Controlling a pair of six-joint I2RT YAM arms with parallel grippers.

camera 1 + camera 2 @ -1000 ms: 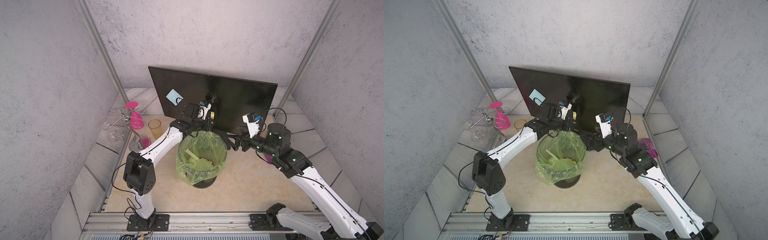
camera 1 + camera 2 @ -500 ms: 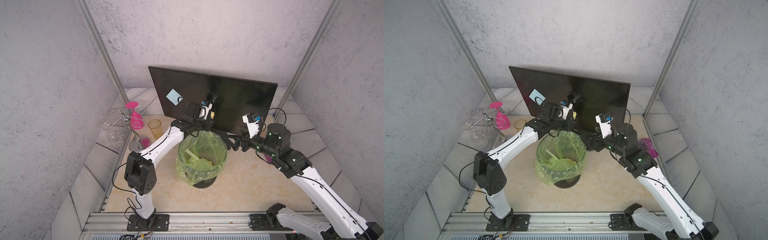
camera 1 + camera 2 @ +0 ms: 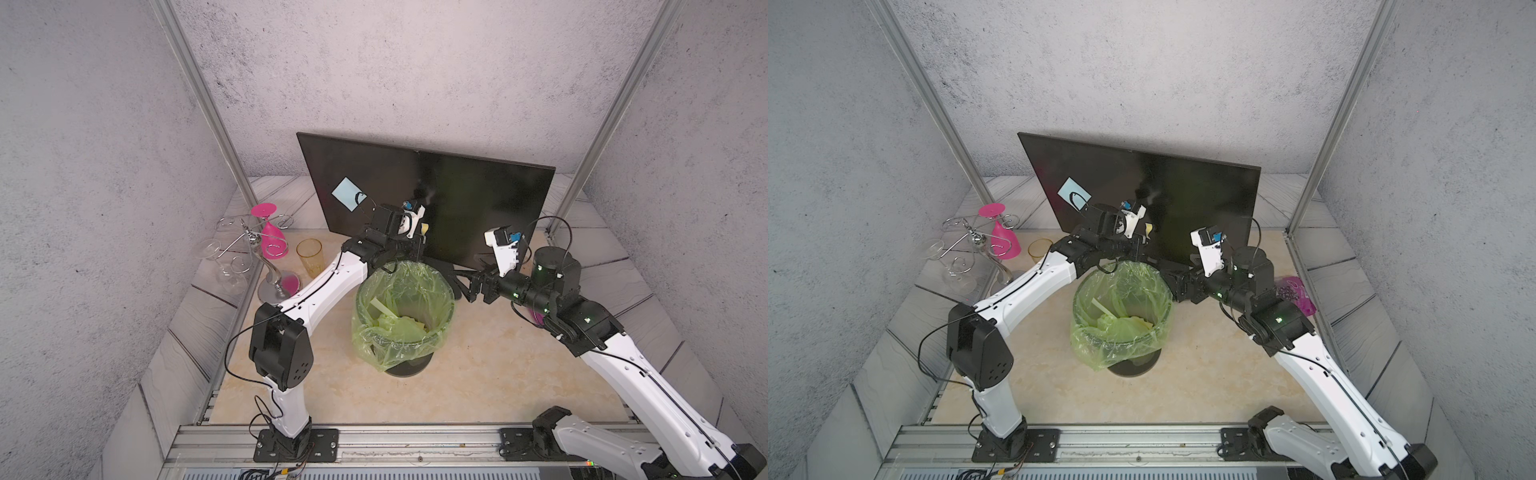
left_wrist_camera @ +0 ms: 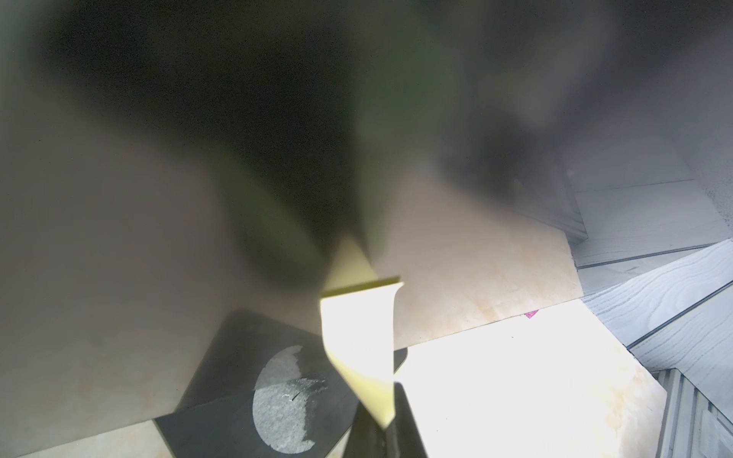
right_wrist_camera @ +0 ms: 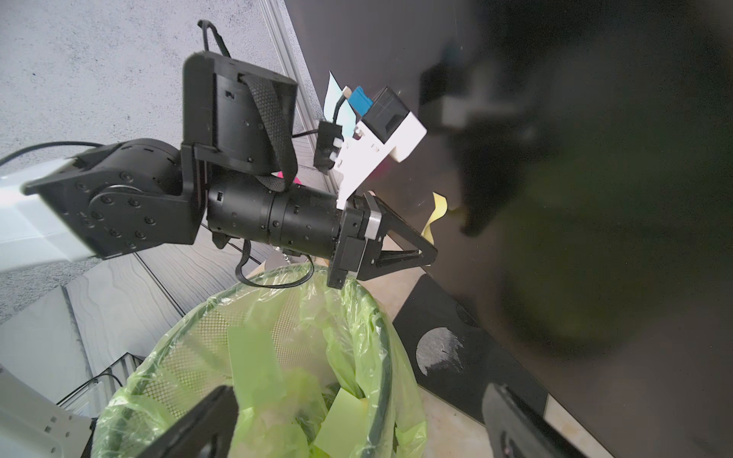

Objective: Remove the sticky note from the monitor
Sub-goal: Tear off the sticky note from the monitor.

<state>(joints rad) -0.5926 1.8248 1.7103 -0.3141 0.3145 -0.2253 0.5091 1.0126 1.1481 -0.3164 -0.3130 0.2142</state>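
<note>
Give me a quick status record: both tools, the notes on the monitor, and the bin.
left tool: shut on lower edge of pale yellow paper sticky note
yellow note: top edge on large black flat monitor, lower part curled away
light blue square sticky note: on screen, untouched
black mesh bin with green plastic liner: in front of monitor, discarded notes inside
right tool: open, holding nothing, beside bin

No legible text, labels or numbers
</note>
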